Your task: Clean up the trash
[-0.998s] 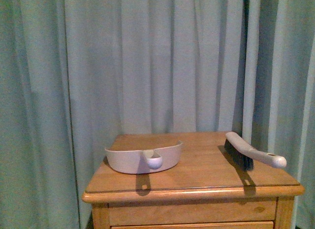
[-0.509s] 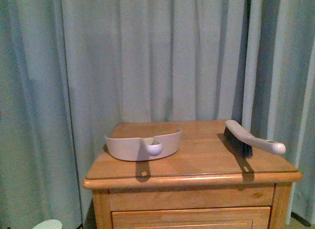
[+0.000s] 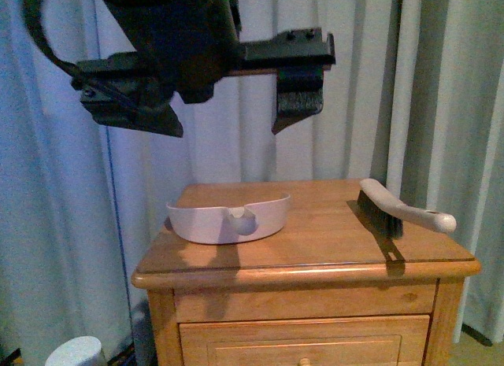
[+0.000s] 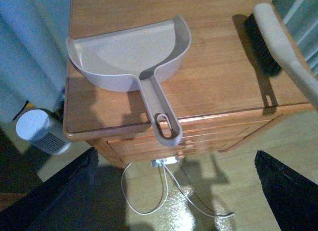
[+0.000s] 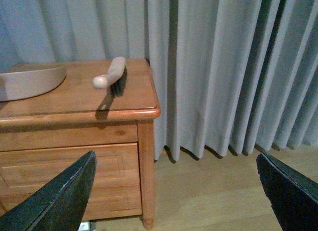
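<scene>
Both grippers gape wide and hold nothing: the left gripper (image 3: pixel 223 130) hangs high before the cabinet (image 3: pixel 331 244), and the right gripper (image 5: pixel 175 161) sits low off its right side. No trash shows in any view, and the dustpan (image 3: pixel 224 220) on the left looks empty. Such trash is likely light and loose, so sweeping it with the brush (image 3: pixel 402 212), held by its pale handle, should beat pinching. Half a second ago no arm showed in the front view, and less drawer.

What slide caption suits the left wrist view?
Left gripper, jaws open, above dustpan and hand brush on wooden cabinet.
</scene>
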Robot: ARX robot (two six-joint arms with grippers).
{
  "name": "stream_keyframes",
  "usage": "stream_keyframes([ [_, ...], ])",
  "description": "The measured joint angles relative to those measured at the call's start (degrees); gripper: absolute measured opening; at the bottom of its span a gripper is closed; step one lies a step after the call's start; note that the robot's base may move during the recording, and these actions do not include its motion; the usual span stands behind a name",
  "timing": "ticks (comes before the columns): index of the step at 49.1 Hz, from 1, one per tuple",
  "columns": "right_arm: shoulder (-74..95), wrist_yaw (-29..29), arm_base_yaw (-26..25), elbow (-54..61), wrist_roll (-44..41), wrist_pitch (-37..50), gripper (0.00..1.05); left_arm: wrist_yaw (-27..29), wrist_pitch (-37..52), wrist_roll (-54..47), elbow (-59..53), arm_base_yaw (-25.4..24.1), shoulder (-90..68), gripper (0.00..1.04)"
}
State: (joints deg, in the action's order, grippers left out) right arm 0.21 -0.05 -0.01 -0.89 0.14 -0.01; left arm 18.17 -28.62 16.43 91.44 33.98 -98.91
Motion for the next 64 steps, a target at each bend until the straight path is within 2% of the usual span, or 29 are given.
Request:
stream_keyframes([
  [11, 0.00, 0.00, 0.00, 0.00, 0.00, 0.00, 0.97, 6.36, -2.58, 2.49, 8.31, -0.68, -11.08, 0.97],
  [32, 0.00, 0.00, 0.00, 0.00, 0.00, 0.00, 0.97, 11.47, -5.46, 3.87, 19.41, 1.33, -23.21, 0.97],
  [47, 0.00, 0.00, 0.00, 0.00, 0.00, 0.00, 0.97, 11.91, -6.25, 4.00, 24.04, 0.24, -29.38, 0.97],
  [64, 0.00, 0.00, 0.00, 0.00, 0.00, 0.00, 0.97, 12.26, -5.35, 2.78, 24.00, -1.64, -31.23, 0.97],
])
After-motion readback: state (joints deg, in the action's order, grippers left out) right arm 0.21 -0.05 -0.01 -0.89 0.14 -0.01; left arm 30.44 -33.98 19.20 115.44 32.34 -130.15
